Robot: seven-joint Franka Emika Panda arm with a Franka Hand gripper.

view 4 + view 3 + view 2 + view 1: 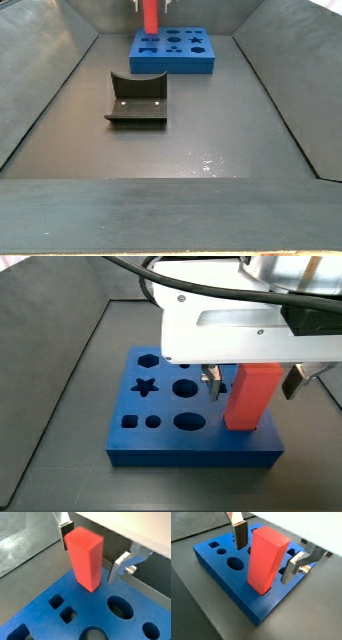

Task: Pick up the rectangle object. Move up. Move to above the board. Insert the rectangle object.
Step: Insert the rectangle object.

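The rectangle object (264,559), a tall red-orange block, stands upright with its lower end in a cut-out near the edge of the blue board (234,587). It shows in both wrist views (85,557) and both side views (251,396) (151,18). My gripper (266,552) straddles the block's upper part. One finger (240,534) and the other finger (293,568) stand on either side with a gap to the block, so the gripper is open and holds nothing. The board (160,441) has star, hexagon, round and square holes.
The dark fixture (136,100) stands on the grey floor in front of the board (171,52). Sloping grey walls (54,60) enclose the floor on both sides. The arm's white body (227,316) hangs over the board.
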